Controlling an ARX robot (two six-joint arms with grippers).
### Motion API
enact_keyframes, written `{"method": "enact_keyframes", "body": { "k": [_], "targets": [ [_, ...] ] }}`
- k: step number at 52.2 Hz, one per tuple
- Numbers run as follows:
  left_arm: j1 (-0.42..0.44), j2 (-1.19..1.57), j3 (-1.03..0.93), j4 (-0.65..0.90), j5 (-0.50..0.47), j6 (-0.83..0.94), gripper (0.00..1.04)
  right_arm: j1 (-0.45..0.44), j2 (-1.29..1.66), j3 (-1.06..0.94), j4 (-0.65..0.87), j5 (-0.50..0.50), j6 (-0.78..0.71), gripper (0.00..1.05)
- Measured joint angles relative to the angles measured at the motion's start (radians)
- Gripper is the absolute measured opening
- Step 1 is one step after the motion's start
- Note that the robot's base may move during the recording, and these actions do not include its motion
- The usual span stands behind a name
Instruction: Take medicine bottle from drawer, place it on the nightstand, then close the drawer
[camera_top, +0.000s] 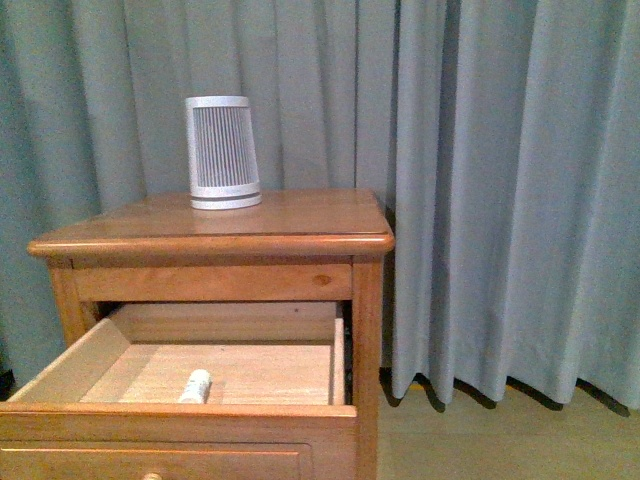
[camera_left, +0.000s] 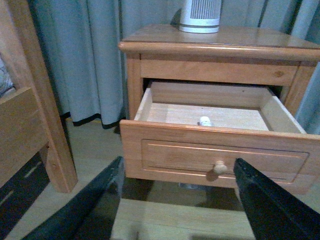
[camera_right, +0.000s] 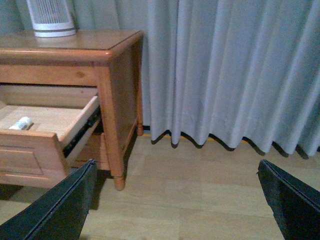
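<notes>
The left gripper (camera_left: 178, 169) and right gripper (camera_right: 176, 167) both hang spread wide and empty, short of the nightstand (camera_top: 220, 243). The medicine bottle (camera_top: 196, 386) lies on its side near the front edge of the open drawer (camera_top: 200, 411). A ribbed device (camera_top: 223, 152) stands near the surface's (camera_top: 310, 214) back edge.

White ribbed device (camera_top: 223, 152): upright, tapering toward the top, grey band near its base. Blue-grey curtain (camera_top: 500, 180): pleated, fills the whole backdrop, hem down at the floor. Floor (camera_top: 500, 440): pale wood planks. Bed frame (camera_left: 37, 100): pine post and side board in the left wrist view, beside the curtain.
</notes>
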Motion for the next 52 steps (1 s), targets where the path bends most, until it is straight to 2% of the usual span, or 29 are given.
{"method": "enact_keyframes", "body": {
  "k": [2, 7, 23, 24, 27, 29, 31, 39, 46, 52],
  "targets": [
    [0.000, 0.000, 0.000, 0.000, 0.000, 0.000, 0.82, 0.000, 0.000, 0.000, 0.000, 0.000, 0.000, 0.98],
    [0.000, 0.000, 0.000, -0.002, 0.000, 0.001, 0.99, 0.000, 0.000, 0.000, 0.000, -0.003, 0.000, 0.98],
    [0.000, -0.003, 0.000, -0.002, -0.005, 0.000, 0.98, 0.000, 0.000, 0.000, -0.001, -0.008, 0.000, 0.98],
    [0.000, -0.003, 0.000, -0.002, -0.005, 0.000, 0.98, 0.001, 0.003, 0.000, -0.002, 0.002, -0.002, 0.98],
    [0.000, -0.003, 0.000, -0.002, -0.003, 0.000, 0.98, 0.030, 0.058, 0.002, 0.026, 0.118, -0.008, 0.98],
    [0.000, -0.003, 0.000, -0.002, -0.004, 0.000, 0.98, 0.032, 0.165, 0.019, 0.101, 0.163, -0.003, 0.98],
    [0.000, -0.003, 0.000, -0.002, -0.003, 0.000, 0.98, 0.026, 0.276, 0.051, 0.170, 0.163, 0.014, 0.98],
    [0.000, -0.003, 0.000, -0.002, -0.003, 0.000, 0.98, 0.037, 0.747, 0.291, 0.346, 0.113, 0.060, 0.98],
    [0.000, -0.003, 0.000, -0.002, -0.003, 0.000, 0.98, 0.060, 1.098, 0.529, 0.307, 0.064, 0.089, 0.98],
    [0.000, -0.003, 0.000, -0.002, -0.003, 0.000, 0.98, 0.095, 1.439, 0.783, 0.206, 0.034, 0.106, 0.98]
  ]
}}
